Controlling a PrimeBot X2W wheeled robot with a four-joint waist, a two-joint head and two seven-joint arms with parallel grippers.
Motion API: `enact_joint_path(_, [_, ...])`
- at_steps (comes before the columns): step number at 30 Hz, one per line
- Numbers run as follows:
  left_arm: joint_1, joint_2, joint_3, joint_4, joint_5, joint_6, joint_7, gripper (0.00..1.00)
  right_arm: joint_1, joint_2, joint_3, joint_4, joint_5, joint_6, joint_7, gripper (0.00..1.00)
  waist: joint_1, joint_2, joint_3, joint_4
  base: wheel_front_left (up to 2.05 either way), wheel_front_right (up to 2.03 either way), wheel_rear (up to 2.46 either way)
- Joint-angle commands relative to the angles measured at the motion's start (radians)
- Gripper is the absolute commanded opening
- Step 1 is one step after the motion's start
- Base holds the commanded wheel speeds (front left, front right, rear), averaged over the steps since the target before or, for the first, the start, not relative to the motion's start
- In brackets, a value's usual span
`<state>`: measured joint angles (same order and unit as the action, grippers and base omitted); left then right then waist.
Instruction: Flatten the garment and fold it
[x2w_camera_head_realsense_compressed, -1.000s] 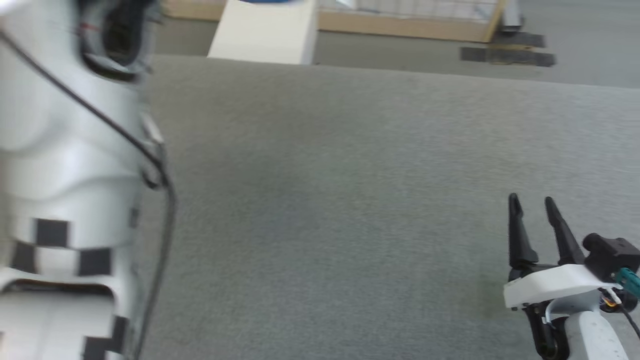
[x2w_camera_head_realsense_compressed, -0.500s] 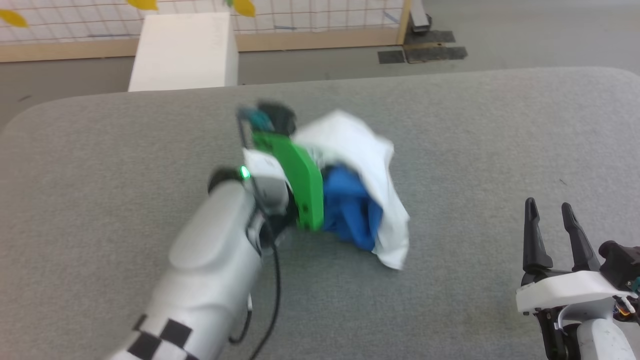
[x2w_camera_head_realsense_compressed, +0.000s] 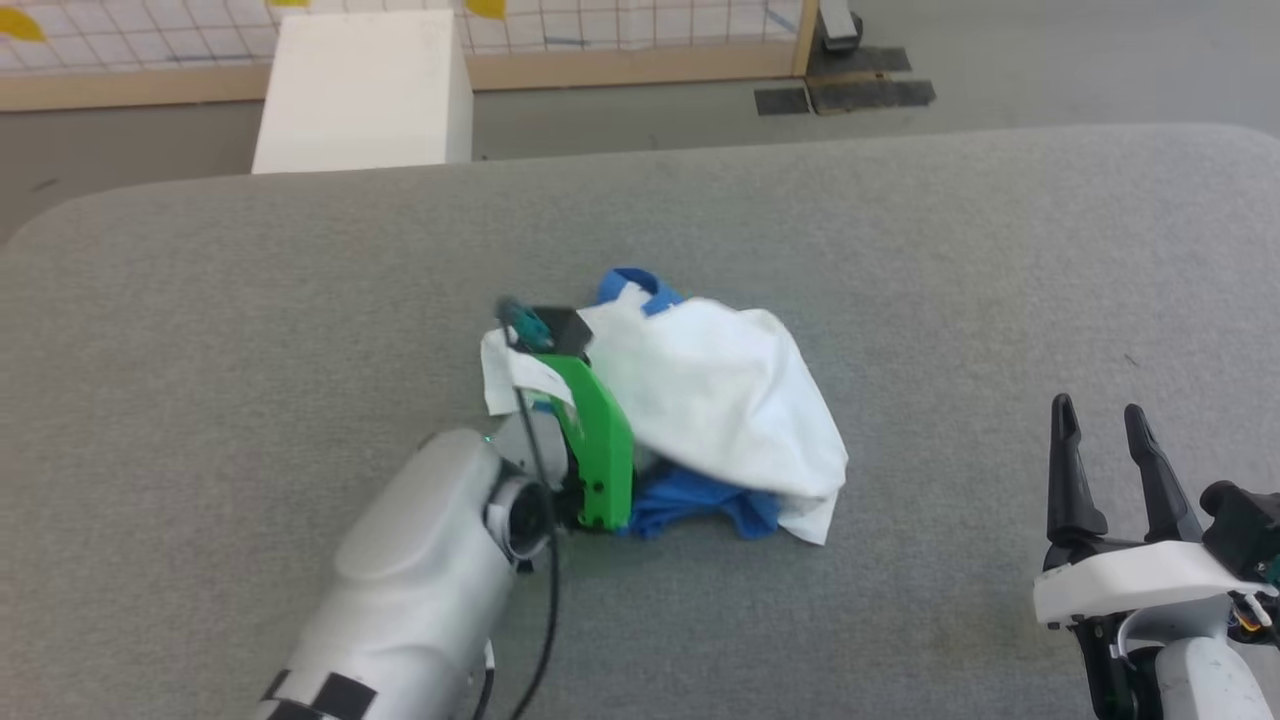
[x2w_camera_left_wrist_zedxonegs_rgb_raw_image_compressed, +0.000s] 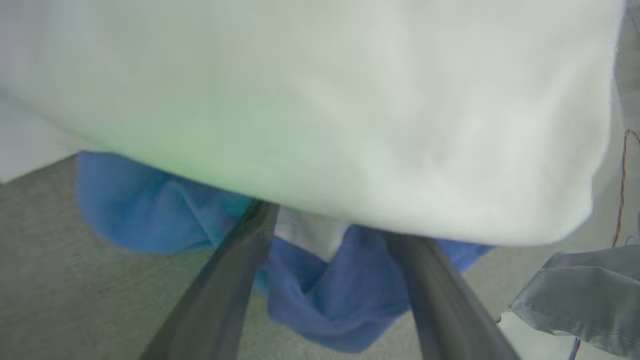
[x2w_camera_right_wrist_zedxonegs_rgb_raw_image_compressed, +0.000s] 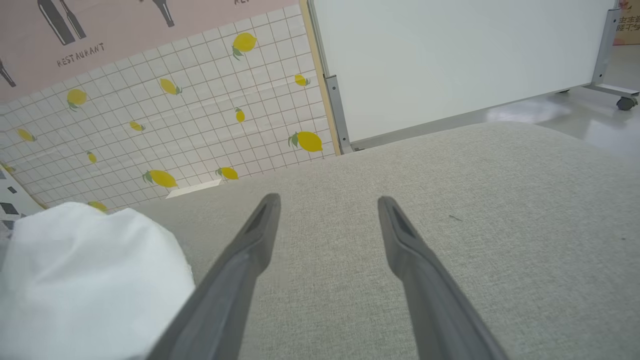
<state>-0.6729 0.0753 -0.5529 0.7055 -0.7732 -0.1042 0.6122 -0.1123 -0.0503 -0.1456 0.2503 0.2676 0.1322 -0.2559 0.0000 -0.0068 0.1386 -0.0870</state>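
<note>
Since half a second ago the garment (x2w_camera_head_realsense_compressed: 720, 400) has dropped from a raised bunch into a lower, wider heap on the grey cloth-covered table (x2w_camera_head_realsense_compressed: 300, 300), and the left forearm has drawn down and back toward the near edge, its green wrist bracket (x2w_camera_head_realsense_compressed: 600, 450) now pressed against the heap's left side. The white body of the T-shirt lies crumpled on top, with the blue collar (x2w_camera_head_realsense_compressed: 640, 285) poking out at the far edge and a blue sleeve (x2w_camera_head_realsense_compressed: 700, 500) spilling out from underneath on the near side. The heap sits near the middle of the table. In the left wrist view the left gripper (x2w_camera_left_wrist_zedxonegs_rgb_raw_image_compressed: 330, 232) has its two dark fingers spread wide apart, blue fabric lying loose between them and the fingertips hidden under the overhanging white fold, so it is not pinching the cloth. The right gripper (x2w_camera_head_realsense_compressed: 1098, 408) hovers well apart at the near right of the table, fingers parted and holding nothing. Beyond the table a white box (x2w_camera_head_realsense_compressed: 360, 90) stands on the floor before a lemon-patterned tiled wall (x2w_camera_right_wrist_zedxonegs_rgb_raw_image_compressed: 175, 125).
</note>
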Motion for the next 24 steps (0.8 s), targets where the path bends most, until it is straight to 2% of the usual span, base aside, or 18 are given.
enact_joint_path(1, [0.008, 0.017, 0.020, -0.027, -0.020, 0.003, -0.003, 1.00, 0.006, 0.000, -0.002, 0.002, 0.009, -0.002, -0.006, 1.00, 0.0000, 0.0067, -0.027, 0.025, 0.00, 0.00, 0.00])
enact_joint_path(7, [0.026, 0.082, 0.153, -0.206, -0.106, 0.032, -0.055, 1.00, 0.028, 0.000, -0.010, 0.010, 0.014, -0.002, -0.006, 1.00, 0.0000, 0.0067, -0.077, 0.085, 0.00, 0.00, 0.00])
enact_joint_path(10, [0.055, 0.123, 0.234, -0.314, -0.109, 0.040, -0.179, 1.00, 0.035, 0.000, -0.007, 0.011, 0.020, -0.002, -0.006, 1.00, 0.0000, 0.0067, -0.093, 0.110, 0.00, 0.00, 0.00])
enact_joint_path(16, [0.160, 0.210, 0.329, -0.431, 0.014, 0.060, -0.495, 1.00, 0.040, 0.000, 0.010, 0.012, 0.022, -0.002, -0.006, 1.00, 0.0000, 0.0067, -0.110, 0.160, 0.00, 0.00, 0.00])
enact_joint_path(21, [0.285, 0.254, 0.340, -0.465, 0.135, 0.105, -0.680, 1.00, 0.033, 0.000, 0.037, 0.034, 0.023, -0.002, 0.008, 1.00, 0.0000, 0.0067, -0.117, 0.174, 0.00, 0.00, 0.00])
enact_joint_path(24, [0.363, 0.263, 0.330, -0.468, 0.200, 0.130, -0.784, 1.00, 0.015, 0.000, 0.057, 0.036, 0.013, -0.002, 0.061, 1.00, 0.0000, 0.0067, -0.116, 0.174, 0.00, 0.00, 0.00])
